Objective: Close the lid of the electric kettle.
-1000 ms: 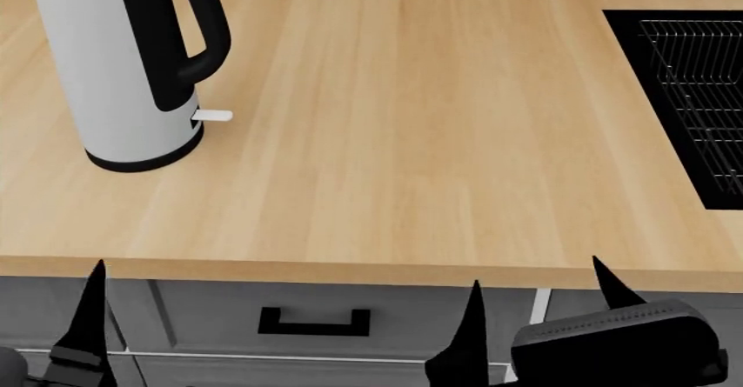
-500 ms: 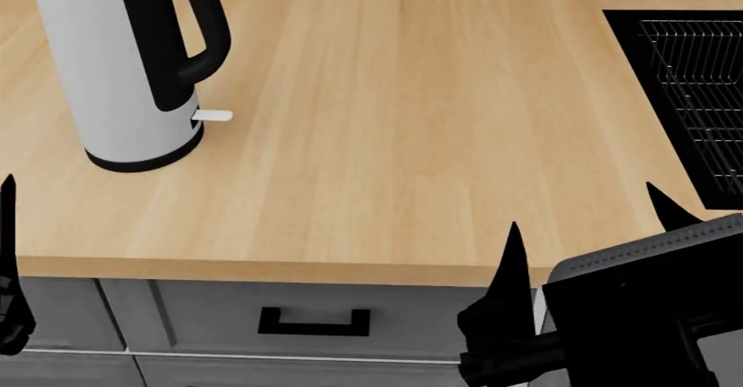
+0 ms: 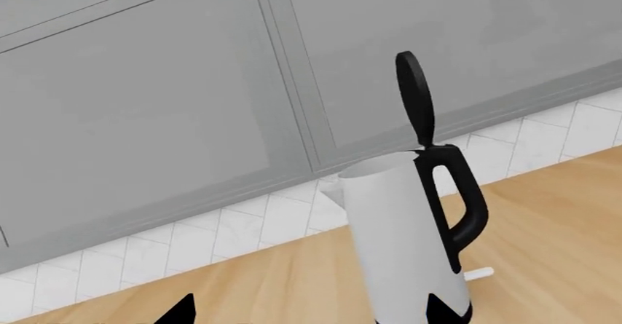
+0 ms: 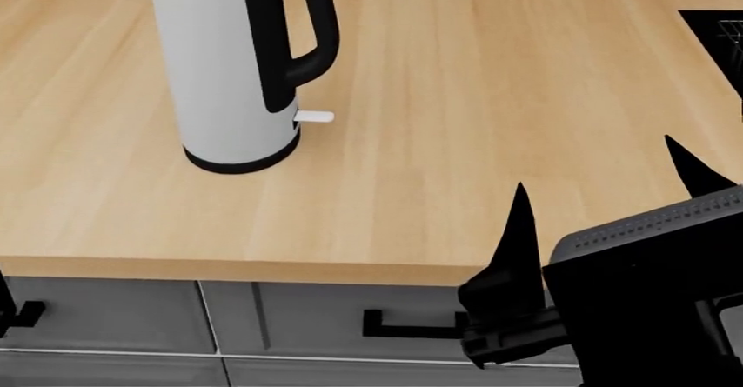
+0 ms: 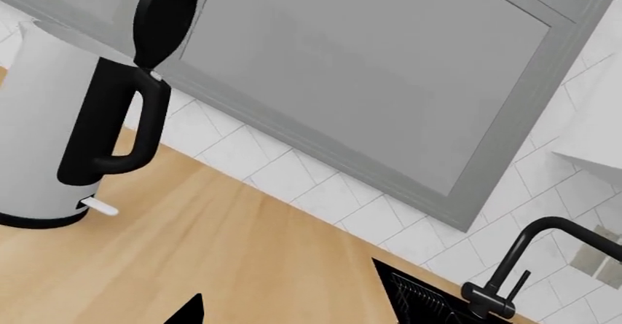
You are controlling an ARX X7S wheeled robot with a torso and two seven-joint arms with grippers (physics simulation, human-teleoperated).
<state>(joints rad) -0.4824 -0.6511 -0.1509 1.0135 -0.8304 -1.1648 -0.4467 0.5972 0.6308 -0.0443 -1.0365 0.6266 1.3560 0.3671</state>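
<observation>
The electric kettle stands upright on the wooden counter at the back left, with its black loop handle and white switch tab on its right. Its top is cut off in the head view. The left wrist view shows the kettle with the black lid standing upright and open above the handle. The right wrist view shows the kettle and the open lid too. My right gripper is open and empty over the counter's front right. My left gripper is open and empty, short of the kettle.
The wooden counter has a black sink at its right edge, and the faucet shows in the right wrist view. Grey drawers with a black handle run below the front edge. Grey wall cabinets hang behind.
The head view has shifted, so the kettle now sits further right in it and the sink is nearly out of view. My right gripper rose over the counter edge. My left gripper left the head view.
</observation>
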